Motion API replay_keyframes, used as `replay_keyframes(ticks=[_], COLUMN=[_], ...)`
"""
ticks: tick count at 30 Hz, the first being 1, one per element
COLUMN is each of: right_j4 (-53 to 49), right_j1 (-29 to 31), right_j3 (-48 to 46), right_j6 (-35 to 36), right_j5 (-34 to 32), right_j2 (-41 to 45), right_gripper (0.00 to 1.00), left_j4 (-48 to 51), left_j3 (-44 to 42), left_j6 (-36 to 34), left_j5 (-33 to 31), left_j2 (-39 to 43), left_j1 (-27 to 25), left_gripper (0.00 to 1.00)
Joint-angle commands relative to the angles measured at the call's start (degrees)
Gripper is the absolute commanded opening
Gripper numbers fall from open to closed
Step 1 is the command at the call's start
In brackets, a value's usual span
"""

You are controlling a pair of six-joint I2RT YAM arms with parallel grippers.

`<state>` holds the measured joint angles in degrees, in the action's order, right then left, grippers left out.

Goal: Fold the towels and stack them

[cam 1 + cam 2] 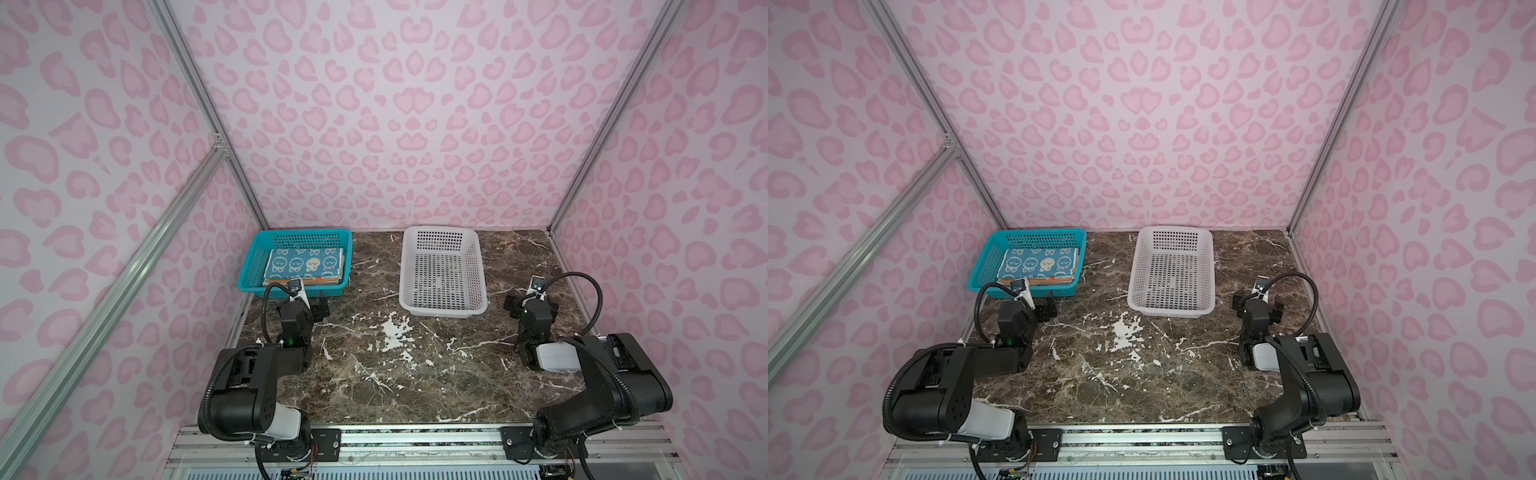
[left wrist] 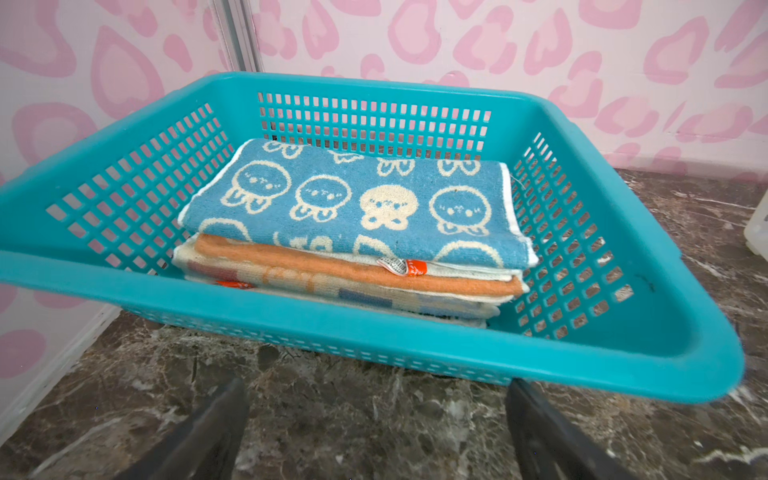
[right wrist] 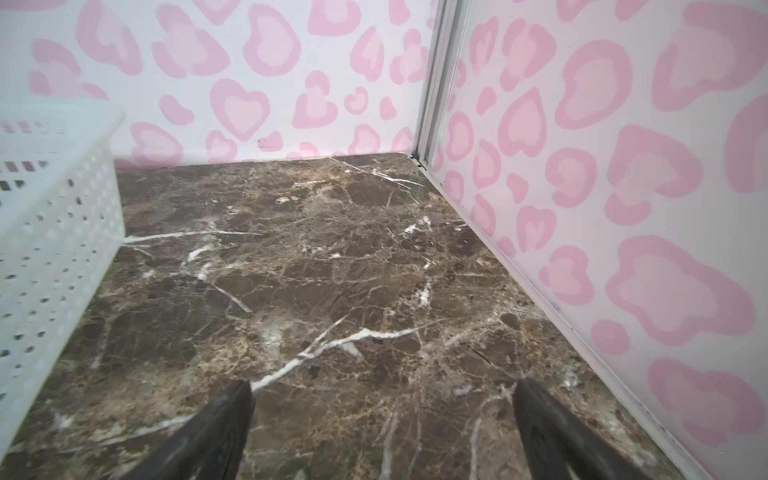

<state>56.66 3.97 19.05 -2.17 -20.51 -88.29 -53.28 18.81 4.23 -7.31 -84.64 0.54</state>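
Three folded towels are seen stacked inside the teal basket (image 2: 374,332), which is placed at the far left corner of the marble table (image 1: 395,374).

Stack order, as read from the left wrist view:
- blue towel (image 2: 353,203) is laid on top, rabbit faces up
- orange towel (image 2: 332,270) is sandwiched directly beneath it
- cream towel (image 2: 374,297) is pressed at the bottom, with blue and orange print exposed along its near edge

Edges are roughly aligned. Small fabric tags are seen poking out at the near edge of the stack.

Left gripper (image 2: 376,399): jaws are spread wide and nothing is grasped. It is held low over the table, just short of the teal basket's near wall and aimed at the stack. Contact with the basket cannot be confirmed.

Right gripper (image 3: 384,392): jaws are likewise spread wide and nothing is grasped. It is held over bare marble, between the white basket (image 1: 442,311) and the pink-patterned right wall (image 3: 623,208).

In both top views the white basket is set at the far middle of the table, well apart from the teal one. Both arms are reached forward from the near rail.
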Motion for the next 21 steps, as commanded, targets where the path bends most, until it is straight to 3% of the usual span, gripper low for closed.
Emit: replay_keyframes(ticks=[1, 21], right_j4=[-0.3, -0.6], right_j1=[0.0, 0.0], right_j3=[0.1, 0.2], right_j6=[-0.6, -0.6], right_j5=[1.2, 1.3], right_j2=[0.1, 0.2], right_gripper=[0.99, 0.99], left_j4=[-3.5, -2.7], left_j3=[-0.2, 0.4], left_j6=[-0.7, -0.8], left_j5=[-0.4, -0.3], left_j2=[0.1, -0.2], left_j1=[-0.1, -0.2], left_gripper=[0.97, 0.97])
